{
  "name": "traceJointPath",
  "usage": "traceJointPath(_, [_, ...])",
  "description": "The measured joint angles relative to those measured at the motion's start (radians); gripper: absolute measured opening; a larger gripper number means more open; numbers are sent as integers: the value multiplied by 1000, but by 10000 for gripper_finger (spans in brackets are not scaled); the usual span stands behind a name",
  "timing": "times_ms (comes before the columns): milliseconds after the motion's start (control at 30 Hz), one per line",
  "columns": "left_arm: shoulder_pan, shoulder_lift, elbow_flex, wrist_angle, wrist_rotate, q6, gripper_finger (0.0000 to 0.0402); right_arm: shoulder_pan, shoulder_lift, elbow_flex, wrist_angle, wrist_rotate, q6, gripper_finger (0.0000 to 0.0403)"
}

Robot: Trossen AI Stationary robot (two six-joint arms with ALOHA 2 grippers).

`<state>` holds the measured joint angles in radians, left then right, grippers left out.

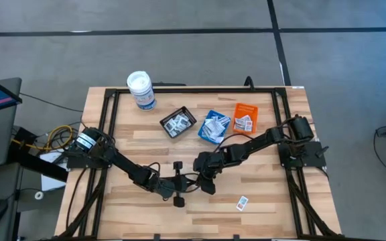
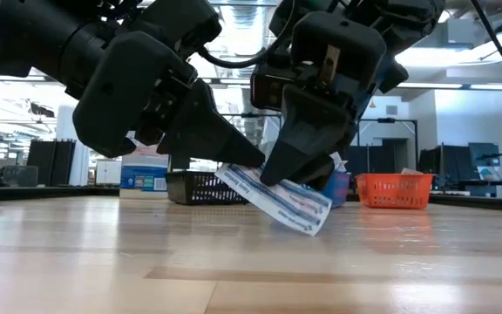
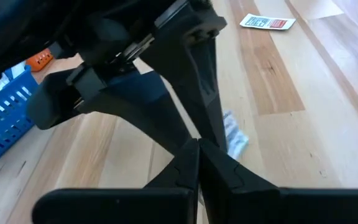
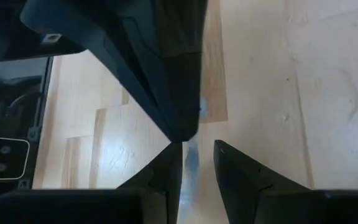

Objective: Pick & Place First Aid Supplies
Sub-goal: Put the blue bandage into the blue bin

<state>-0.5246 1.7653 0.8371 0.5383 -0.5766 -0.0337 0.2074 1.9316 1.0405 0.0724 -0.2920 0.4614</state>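
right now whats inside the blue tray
The blue tray holds a loose heap of white packets with blue print, rising to its rim. Its floor, and any packets lower in the heap, are covered, so their count cannot be told.

Print shows on the packet (image 2: 277,197) and canister (image 1: 141,90), none readable.

A white packet (image 2: 277,199) with blue and red print; black tray (image 1: 177,122), blue tray (image 1: 213,126), orange tray (image 1: 245,117); pale wooden table (image 1: 133,150).
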Motion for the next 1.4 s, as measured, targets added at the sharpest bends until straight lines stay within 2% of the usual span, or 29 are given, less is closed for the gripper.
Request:
traceJointPath(200, [0, 0, 0, 0, 0, 0, 8, 8, 0, 0, 22, -23, -6, 86])
traceJointPath(333, [4, 0, 1, 1, 1, 0, 8, 22, -1, -1, 37, -19, -72, 86])
traceJointPath(467, [5, -2, 1, 0, 0, 0, 8, 21, -1, -1, 43, 49, -109, 84])
traceJointPath(567, [6, -2, 1, 0, -1, 0, 8, 16, -1, -1, 38, 39, -100, 66])
traceJointPath(733, [5, -2, 1, 1, 0, -2, 8, 15, -1, 0, 35, 8, -98, 9])
traceJointPath(900, [4, -2, 1, 3, -15, -47, 9, 15, -1, 0, 31, 8, -97, 5])
traceJointPath(1067, [10, -2, 1, 7, -56, -85, 30, 14, -1, 0, 0, 39, -94, 2])
traceJointPath(1200, [8, -2, 1, 6, -56, -87, 56, -2, -18, 0, -130, 59, -94, 2])
traceJointPath(1267, [9, -2, 1, 6, -60, -88, 67, -10, -52, 1, -181, 117, -94, 1])
traceJointPath(1400, [18, -2, 1, 6, -78, -147, 77, -14, -138, 2, -298, 377, -91, 2])
